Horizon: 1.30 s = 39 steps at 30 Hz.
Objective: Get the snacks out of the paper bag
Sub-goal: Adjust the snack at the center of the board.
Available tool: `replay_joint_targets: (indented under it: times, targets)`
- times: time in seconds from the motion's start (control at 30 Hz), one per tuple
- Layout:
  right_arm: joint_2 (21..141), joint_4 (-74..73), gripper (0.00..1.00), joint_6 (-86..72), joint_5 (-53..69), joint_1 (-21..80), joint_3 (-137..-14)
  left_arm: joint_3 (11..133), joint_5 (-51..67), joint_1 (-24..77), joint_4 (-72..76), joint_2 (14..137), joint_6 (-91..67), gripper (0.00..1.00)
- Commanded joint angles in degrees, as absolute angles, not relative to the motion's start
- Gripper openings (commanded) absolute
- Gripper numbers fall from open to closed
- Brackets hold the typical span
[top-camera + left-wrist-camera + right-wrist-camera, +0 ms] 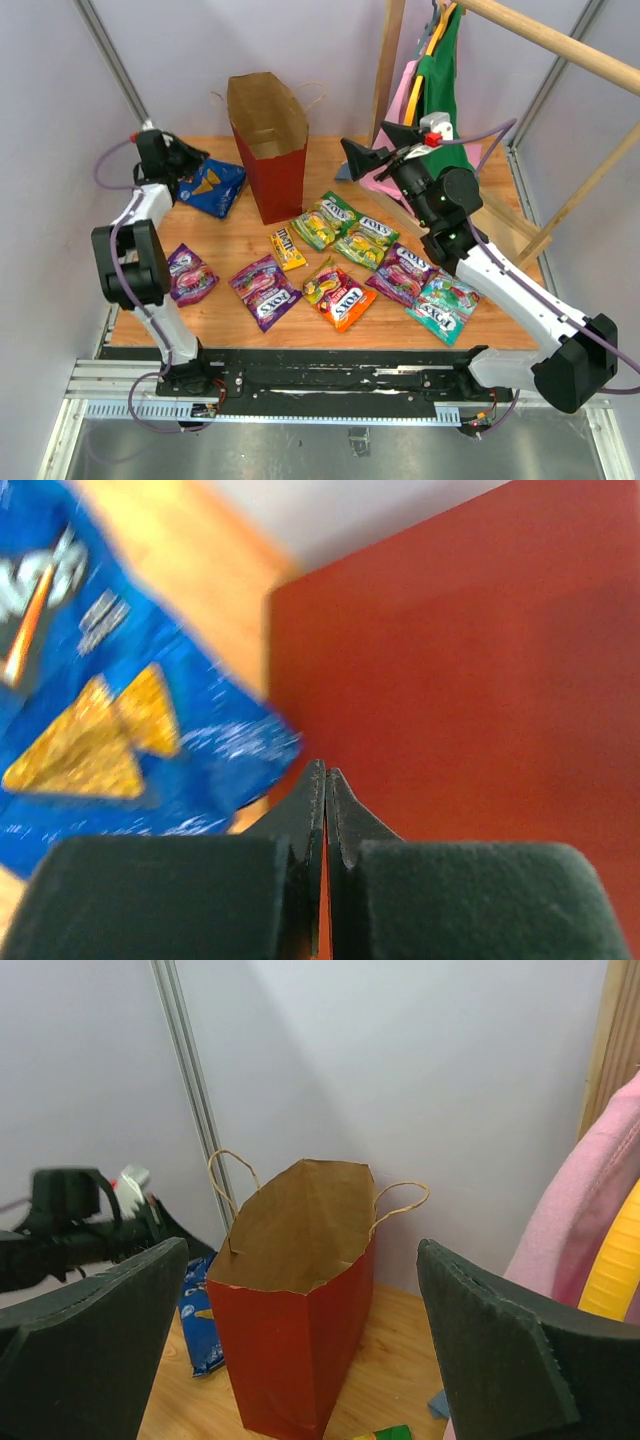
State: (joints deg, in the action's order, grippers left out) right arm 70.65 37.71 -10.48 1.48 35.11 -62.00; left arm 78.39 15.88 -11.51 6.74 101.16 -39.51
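Note:
The dark red paper bag (268, 150) stands upright and open at the back of the table; its brown inside shows no packet in the right wrist view (300, 1290). Several snacks lie outside it: a blue packet (213, 187) to its left, purple (265, 290), yellow (288, 248), orange (342, 298), green (322, 222) and teal (443, 305) packets in front. My left gripper (195, 162) is shut and empty (325, 772), raised over the back of the blue packet (90, 710). My right gripper (368, 147) is open and empty (302, 1250), raised right of the bag, facing it.
Pink and green garments (430, 85) hang from a pale wooden frame (545, 40) at the back right, close behind my right arm. A small grey-blue scrap (435, 1403) lies under them. Purple walls enclose the table on three sides.

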Motion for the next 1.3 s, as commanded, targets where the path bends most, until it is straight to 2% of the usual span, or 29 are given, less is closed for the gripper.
replay_joint_targets:
  times: [0.0,0.2,0.33,0.6,1.03,1.27]
  targets:
    - [69.1,39.1,0.98,-10.8,1.2,34.2,-60.9,73.4,19.8,-11.8,12.3,110.7,-43.7,0.01]
    - [68.1,39.1,0.98,-10.8,0.4,34.2,-59.9,79.8,23.3,-10.8,11.5,123.5,-45.9,0.01]
    - [67.3,38.8,0.98,-10.2,-0.5,34.2,-59.1,81.5,20.5,-10.0,8.1,126.7,-45.0,0.01]
    - [66.5,38.8,0.98,-10.1,-0.8,34.2,-58.4,77.8,15.2,-10.0,2.7,122.0,-42.6,0.01]
    - [66.0,39.8,0.98,-12.1,-0.4,34.1,-57.1,61.4,15.9,-10.1,0.6,108.2,-38.9,0.00]
    - [66.3,40.3,0.98,-14.2,-0.2,34.2,-55.2,57.3,15.8,-10.1,-1.2,104.2,-36.9,0.01]
